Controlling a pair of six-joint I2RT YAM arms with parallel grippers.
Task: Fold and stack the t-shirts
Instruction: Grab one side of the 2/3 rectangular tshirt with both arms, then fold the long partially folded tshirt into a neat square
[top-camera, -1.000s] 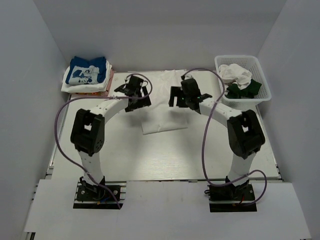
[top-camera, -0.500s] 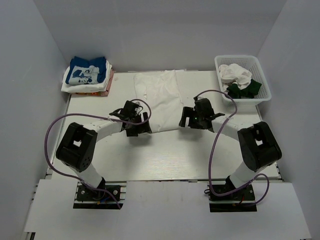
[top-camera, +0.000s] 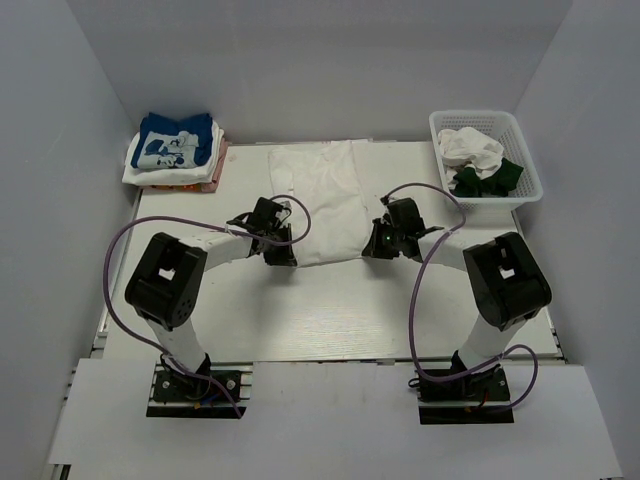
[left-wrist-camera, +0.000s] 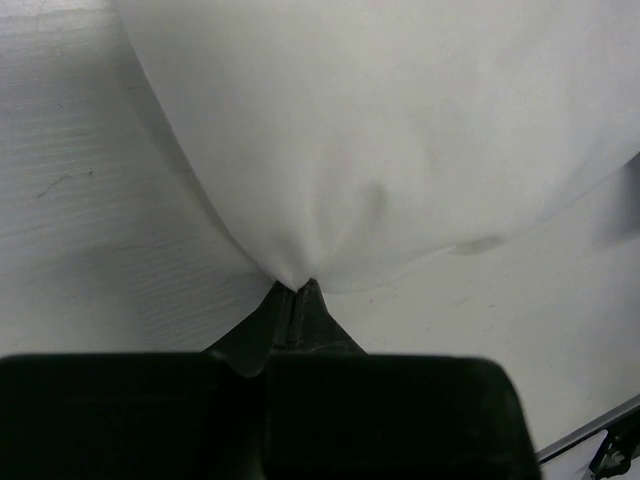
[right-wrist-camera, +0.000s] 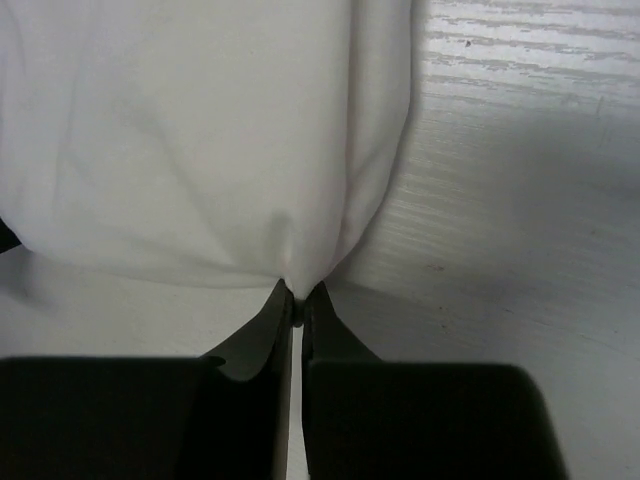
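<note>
A white t-shirt (top-camera: 325, 195) lies spread lengthwise down the middle of the table. My left gripper (top-camera: 287, 251) is shut on its near left corner, the cloth (left-wrist-camera: 380, 150) pinched between the fingertips (left-wrist-camera: 312, 296). My right gripper (top-camera: 376, 246) is shut on the near right corner, with white cloth (right-wrist-camera: 200, 140) bunched at its tips (right-wrist-camera: 318, 300). A stack of folded t-shirts (top-camera: 175, 150), a blue one with white print on top, sits at the far left corner.
A white basket (top-camera: 486, 122) at the far right holds crumpled white and dark green clothes. Grey walls close in the table on the left, back and right. Purple cables loop from both arms.
Both arms came back from the far end of the shirt to its near edge and dropped low. Both grippers went from open to shut on the near corners.
</note>
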